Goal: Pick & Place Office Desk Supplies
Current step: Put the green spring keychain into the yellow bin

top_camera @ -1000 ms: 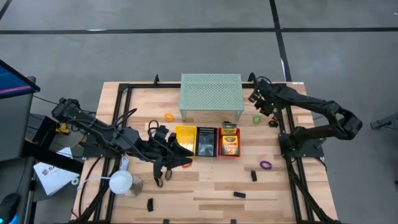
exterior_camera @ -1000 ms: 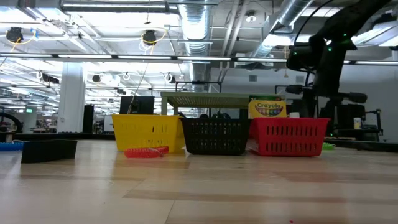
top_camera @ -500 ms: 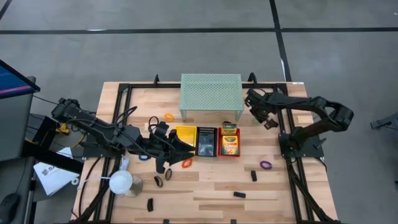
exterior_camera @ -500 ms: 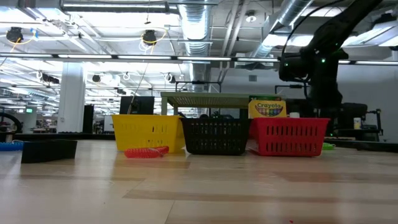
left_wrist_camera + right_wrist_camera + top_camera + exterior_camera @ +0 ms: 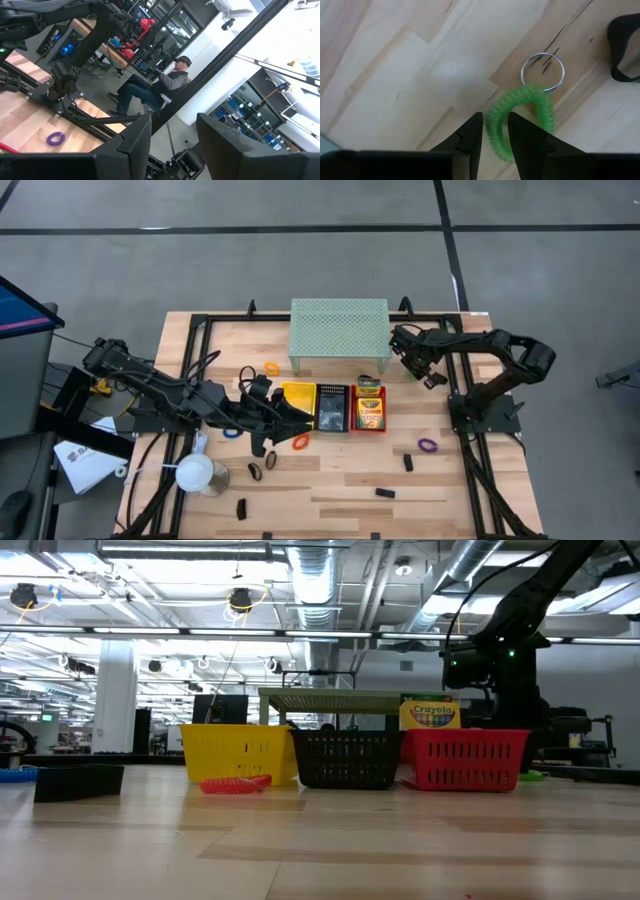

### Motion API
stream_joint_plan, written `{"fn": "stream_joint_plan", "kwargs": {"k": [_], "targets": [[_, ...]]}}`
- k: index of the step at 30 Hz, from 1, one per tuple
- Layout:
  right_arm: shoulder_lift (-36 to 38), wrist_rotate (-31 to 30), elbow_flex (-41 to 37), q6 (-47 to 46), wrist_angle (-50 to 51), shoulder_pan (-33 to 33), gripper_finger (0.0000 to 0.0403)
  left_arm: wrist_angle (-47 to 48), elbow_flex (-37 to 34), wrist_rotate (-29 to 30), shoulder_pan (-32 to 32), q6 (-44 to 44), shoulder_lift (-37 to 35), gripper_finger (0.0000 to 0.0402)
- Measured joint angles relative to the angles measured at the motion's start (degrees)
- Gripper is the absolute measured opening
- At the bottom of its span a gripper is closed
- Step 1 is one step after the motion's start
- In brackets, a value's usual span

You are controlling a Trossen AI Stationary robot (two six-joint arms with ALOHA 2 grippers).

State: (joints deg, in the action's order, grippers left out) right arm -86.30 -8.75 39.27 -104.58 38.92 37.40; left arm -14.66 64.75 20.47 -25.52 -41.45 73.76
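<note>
My right gripper (image 5: 495, 131) points down, open, low over a green ring band (image 5: 522, 117) that lies flat on the wood with a metal key ring (image 5: 542, 72) at its far side. The fingers stand on either side of the band's near arc, and no touch shows. In the high view this gripper (image 5: 410, 360) is just right of the mesh shelf. My left gripper (image 5: 298, 420) hangs level and open near the yellow basket (image 5: 296, 394), with nothing between its fingers (image 5: 130, 145). Crayon boxes (image 5: 370, 408) stand in the red basket (image 5: 465, 758).
A black basket (image 5: 331, 406) sits between the yellow and red ones. Orange (image 5: 271, 368), red (image 5: 299, 442), blue (image 5: 232, 432) and purple (image 5: 428, 445) bands and black clips (image 5: 408, 463) (image 5: 384, 493) lie loose. One clip (image 5: 625, 47) lies beside the green band. A white lamp-like object (image 5: 195, 472) stands near left.
My right gripper has come down toward the green band, and its wrist has rolled. The gap between its fingers shows no change.
</note>
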Motion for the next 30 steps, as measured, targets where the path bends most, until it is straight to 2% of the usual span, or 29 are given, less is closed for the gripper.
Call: {"fn": "stream_joint_plan", "kwargs": {"k": [7,15,19,24,30], "targets": [[0.02,0.83,-0.02,1.42,0.27,2.18,0.0083,-0.4,0.0,-0.09,0.0,-0.87,0.0,0.0154],[-0.04,-0.38,-0.11,1.11,1.5,1.28,0.0011,-0.41,0.0,-0.13,0.0,-0.85,0.0,0.0154],[0.18,-1.26,-0.11,-1.53,2.34,0.59,0.0019,-0.42,0.0,-0.13,0.0,-0.85,0.0,0.0154],[4.47,-8.39,-0.39,-4.02,4.55,0.19,0.0006,-0.41,0.0,-0.13,-0.12,-0.85,0.0,0.0154],[12.17,-10.88,-0.35,-5.44,6.69,1.27,0.0004,-0.39,0.0,-0.2,-0.11,0.03,0.0,0.0154]]}}
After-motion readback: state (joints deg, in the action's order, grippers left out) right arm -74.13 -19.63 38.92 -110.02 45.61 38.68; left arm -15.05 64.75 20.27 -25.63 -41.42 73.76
